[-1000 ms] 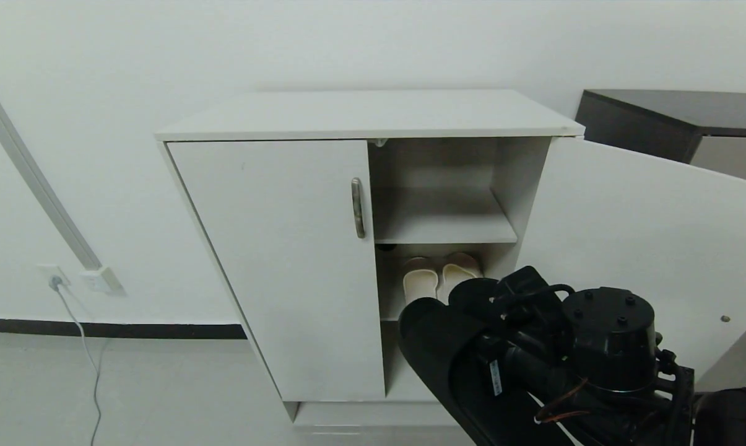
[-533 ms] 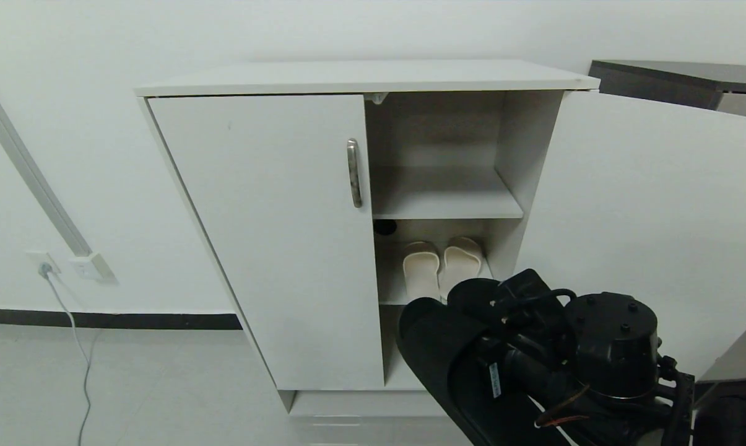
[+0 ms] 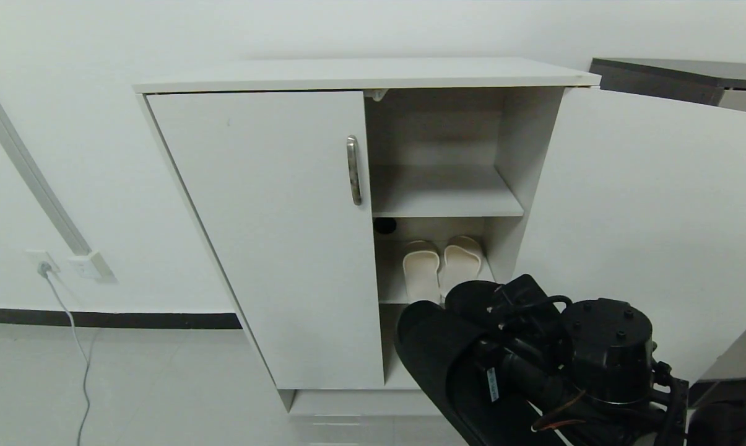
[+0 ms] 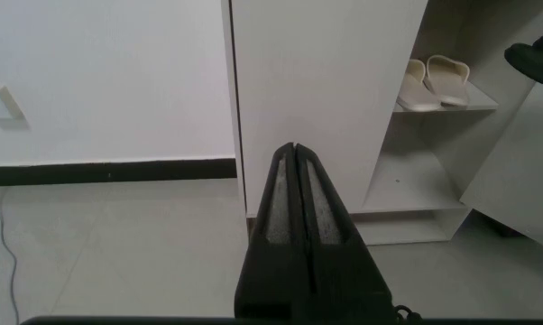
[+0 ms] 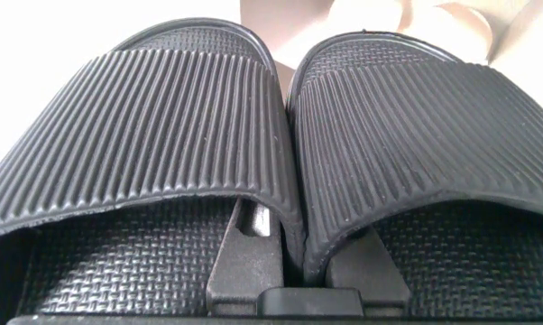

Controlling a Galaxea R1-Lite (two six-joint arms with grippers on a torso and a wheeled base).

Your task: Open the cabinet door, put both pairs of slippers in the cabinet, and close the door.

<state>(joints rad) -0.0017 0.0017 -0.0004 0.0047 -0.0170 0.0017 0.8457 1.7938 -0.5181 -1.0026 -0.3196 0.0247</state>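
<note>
Two black slippers [image 3: 428,353], lower centre of the frame, are pinched by the right pincer [image 5: 285,239]; two white slippers [image 3: 441,266] lie inside the cabinet [image 3: 360,74]. One door [image 3: 645,217] stands open; the left pincer [image 4: 294,194] is pressed together.

The right arm [image 3: 524,371] is matte black, its round joint cap [image 3: 606,328] dotted with small screws. Black cables [image 3: 537,305] loop beside it, plus a thin reddish wire [image 3: 555,418] and a white label [image 3: 492,384] (printed). The left gripper [image 4: 292,155] has black fingers with grey speckled pads [image 4: 317,203].
</note>
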